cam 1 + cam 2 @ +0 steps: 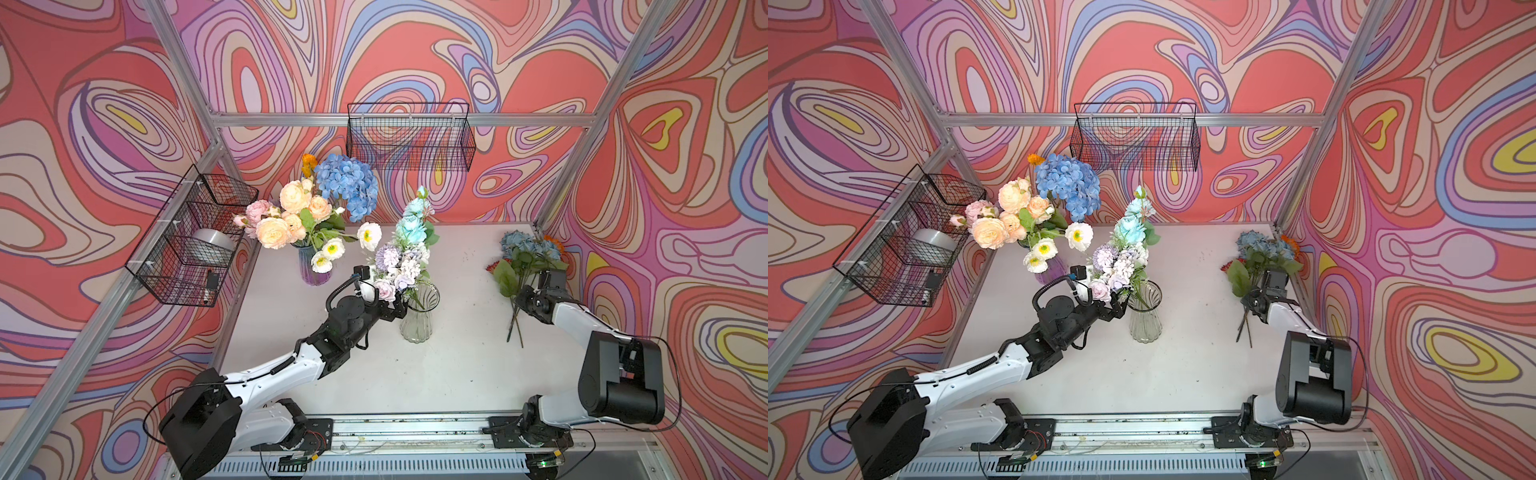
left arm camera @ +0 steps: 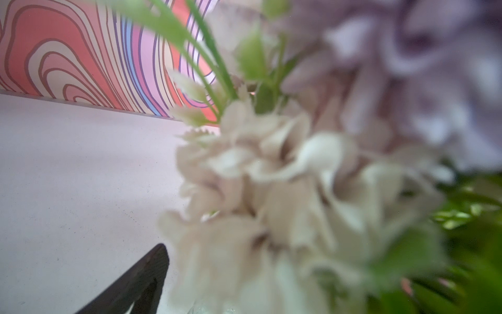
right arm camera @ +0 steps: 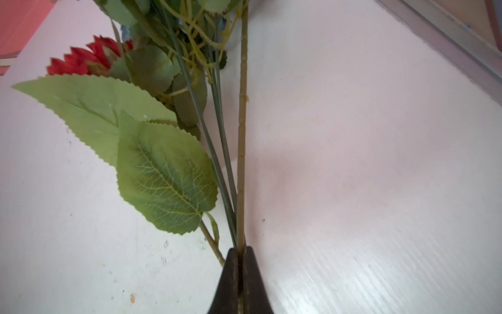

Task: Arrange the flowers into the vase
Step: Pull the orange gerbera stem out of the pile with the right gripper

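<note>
Soft, blurry petals, cream and lilac, sit right up against the left wrist view and block most of it. Only one black finger peeks out beside them. They are part of the lilac-pink bunch that stands in the clear glass vase, with teal roses poking up above it. That vase has ribbed sides and a wavy rim. On the left arm the jaws are wide apart, just beside the rim of the clear glass vase on its left. Behind that vase and to its left stands a purple vase, stuffed with fluffy peach roses, a round blue hydrangea and white poppies with yellow middles. Well to the right of the clear glass vase, more flowers lie flat on the smooth white desk. They have dusty blue blooms, a red flower with pointy petals and big green leaves with saw-tooth edges. On the right arm the jaws are squeezed together on their green stems, down by the desk. Black wire baskets hang on the swirly wall, one behind the clear glass vase. Another, far to its left, holds a shiny silver round thing.
</note>
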{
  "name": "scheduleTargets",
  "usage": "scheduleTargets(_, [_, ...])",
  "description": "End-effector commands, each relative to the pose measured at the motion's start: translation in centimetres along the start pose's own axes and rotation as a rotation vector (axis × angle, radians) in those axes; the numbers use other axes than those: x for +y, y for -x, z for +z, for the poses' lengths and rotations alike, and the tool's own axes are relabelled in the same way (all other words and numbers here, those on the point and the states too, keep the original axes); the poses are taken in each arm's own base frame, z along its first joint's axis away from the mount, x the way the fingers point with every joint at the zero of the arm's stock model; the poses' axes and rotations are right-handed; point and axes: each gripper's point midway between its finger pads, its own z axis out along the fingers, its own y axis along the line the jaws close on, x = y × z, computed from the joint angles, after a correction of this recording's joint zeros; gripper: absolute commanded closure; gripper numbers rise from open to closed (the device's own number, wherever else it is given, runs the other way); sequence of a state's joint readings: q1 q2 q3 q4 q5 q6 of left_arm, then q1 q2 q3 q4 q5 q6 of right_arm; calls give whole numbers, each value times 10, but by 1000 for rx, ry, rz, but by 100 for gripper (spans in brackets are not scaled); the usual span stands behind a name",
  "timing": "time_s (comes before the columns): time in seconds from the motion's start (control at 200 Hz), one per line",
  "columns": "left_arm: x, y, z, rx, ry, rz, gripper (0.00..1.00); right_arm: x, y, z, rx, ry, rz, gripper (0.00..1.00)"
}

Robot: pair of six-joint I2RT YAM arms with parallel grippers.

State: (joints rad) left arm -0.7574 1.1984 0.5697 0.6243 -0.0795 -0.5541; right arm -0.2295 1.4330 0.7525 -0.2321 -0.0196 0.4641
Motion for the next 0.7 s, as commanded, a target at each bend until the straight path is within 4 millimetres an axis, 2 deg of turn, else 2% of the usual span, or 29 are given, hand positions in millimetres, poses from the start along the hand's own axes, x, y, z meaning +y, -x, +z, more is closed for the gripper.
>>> scheduleTargets(0.0, [1, 9, 0, -33, 2, -19, 0, 6, -10, -14, 18, 56, -3, 100])
scheduleTargets(0.17, [0, 6, 4, -24, -6, -29, 0, 27, -19, -41, -29, 149, -5, 100])
scheduleTargets(0.25, [0, 4, 6, -20, -7, -35, 0, 46, -26, -52, -54, 207, -19, 100])
scheduleTargets(0.321, [0, 3, 7, -18, -9, -42, 0, 68, -42, -56, -35, 263, -48, 100])
scheduleTargets(0.386, [0, 3, 8, -18, -13, -48, 0, 87, -60, -55, -2, 297, -89, 100])
scheduleTargets(0.476, [-1, 3, 8, -16, -17, -53, 0, 103, -83, -47, 54, 317, -130, 100])
scheduleTargets(0.591, [0, 3, 6, -19, -11, -55, 0, 110, -110, -31, 131, 327, -155, 100])
scheduleTargets(0.696, [2, 4, 5, -25, -3, -57, 0, 107, -124, -20, 170, 311, -168, 100])
